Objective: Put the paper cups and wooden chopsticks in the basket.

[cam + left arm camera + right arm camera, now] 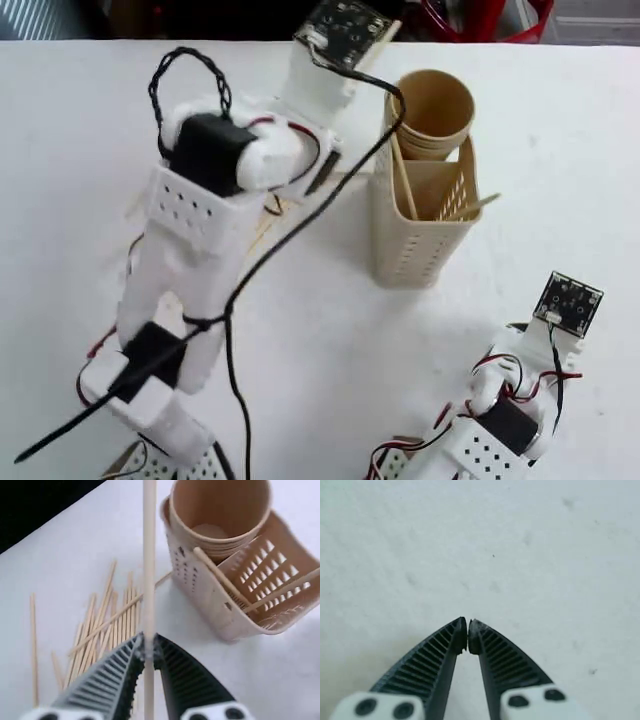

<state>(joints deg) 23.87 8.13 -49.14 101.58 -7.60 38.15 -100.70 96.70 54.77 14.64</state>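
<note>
The right arm (pixel 505 425) sits folded at the near edge of the table (pixel 330 350). The right gripper (pixel 468 622) points down at bare tabletop, its jaws pressed together at the tips with nothing between them.

The left arm (pixel 200 230) stretches farther out across the table, towards the basket (pixel 420 245). The left gripper (pixel 148 639) has its jaws closed tight on a single wooden chopstick (pixel 148 555), which runs straight out past the fingertips. Beneath it a loose pile of chopsticks (pixel 107 625) lies scattered flat on the table, just beside the basket, one of them reaching its wall.

The basket stands upright and has two compartments. In the nearer one, two chopsticks lean: one (pixel 403 180) slants up against the dividing wall by the cups, the other (pixel 472 207) pokes out over the side rim. The farther compartment holds a stack of paper cups (pixel 435 110), nested upright with the mouth facing up.
</note>
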